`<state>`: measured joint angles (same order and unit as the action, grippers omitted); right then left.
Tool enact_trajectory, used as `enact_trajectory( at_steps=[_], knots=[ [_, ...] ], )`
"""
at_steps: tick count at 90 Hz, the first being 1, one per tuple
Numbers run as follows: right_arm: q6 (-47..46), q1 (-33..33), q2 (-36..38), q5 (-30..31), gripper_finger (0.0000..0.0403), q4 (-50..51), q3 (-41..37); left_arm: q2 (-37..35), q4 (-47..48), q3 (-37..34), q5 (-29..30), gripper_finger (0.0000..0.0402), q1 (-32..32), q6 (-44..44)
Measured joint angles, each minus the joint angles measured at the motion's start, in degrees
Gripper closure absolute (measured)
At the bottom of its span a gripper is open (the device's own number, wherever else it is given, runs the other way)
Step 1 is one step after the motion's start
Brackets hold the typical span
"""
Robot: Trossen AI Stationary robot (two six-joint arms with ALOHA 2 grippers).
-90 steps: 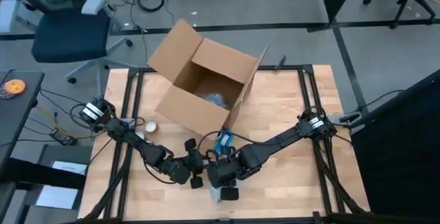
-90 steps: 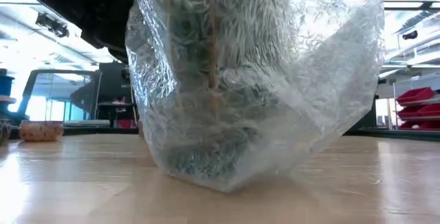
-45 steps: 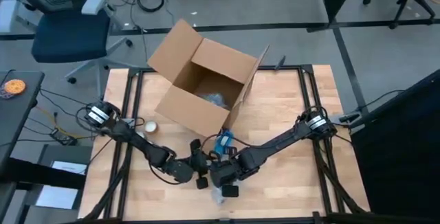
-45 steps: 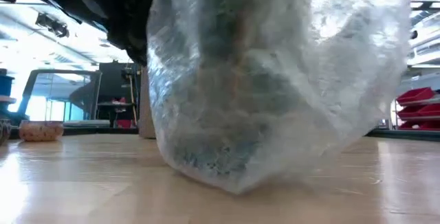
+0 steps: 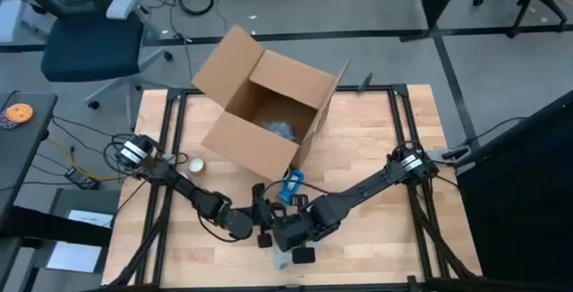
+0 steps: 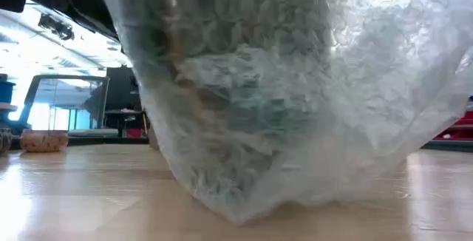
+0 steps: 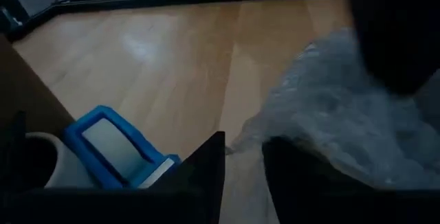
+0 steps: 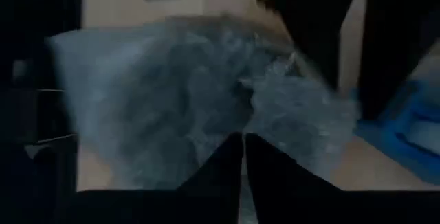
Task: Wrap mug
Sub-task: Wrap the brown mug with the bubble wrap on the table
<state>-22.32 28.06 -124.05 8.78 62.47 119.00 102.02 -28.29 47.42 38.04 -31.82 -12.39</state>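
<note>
Both arms meet low in the centre of the high view, near the front edge of the wooden table (image 5: 376,140). The left gripper (image 5: 261,225) comes in from the left and the right gripper (image 5: 295,238) from the right; the 2 sit close together over a pale bundle of bubble wrap (image 5: 283,258) at the bottom centre of that frame.

In the low view the bubble wrap (image 6: 295,100) fills most of the picture, a crumpled clear mass resting on the tabletop, with a dark, greenish shape inside it that is probably the mug; its outline cannot be made out.

In the right wrist view the 2 dark fingers (image 8: 227,169) stand almost together, with only a thin slit between them, pressed into the bubble wrap (image 8: 185,100); the right gripper appears closed on a fold of it. In the left wrist view the left fingers (image 7: 206,165) stand a little apart at the wrap's edge (image 7: 344,128); whether they grip it I cannot tell.

A blue tape dispenser (image 5: 292,184) lies just above the grippers in the high view. An open cardboard box (image 5: 269,113) stands at the upper centre, and a small white cup (image 5: 195,164) sits at its left.
</note>
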Motion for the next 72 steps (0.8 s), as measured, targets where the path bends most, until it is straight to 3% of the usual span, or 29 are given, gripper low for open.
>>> enact_trajectory(
  at_steps=[14, 26, 43, 72],
  knots=[
    [1.9, 1.9, 0.2, -1.2, 0.0403, 5.3, 5.9, 0.0, 0.0, 0.0, 0.1, 0.0319, -0.1, 1.3],
    [1.9, 3.4, 0.2, -1.3, 0.0403, 7.9, 6.5, 0.0, 0.0, 0.0, 0.1, 0.0319, -0.1, 1.3],
    [2.5, 3.8, 0.3, -1.6, 0.0403, 5.4, 1.9, 0.0, -0.3, 0.0, 0.3, 0.0319, -0.1, 1.3],
    [6.1, 1.9, 0.5, -3.7, 0.0403, -7.3, -6.9, 0.0, -1.0, 0.0, 0.5, 0.0319, -0.1, 1.3]
  ],
)
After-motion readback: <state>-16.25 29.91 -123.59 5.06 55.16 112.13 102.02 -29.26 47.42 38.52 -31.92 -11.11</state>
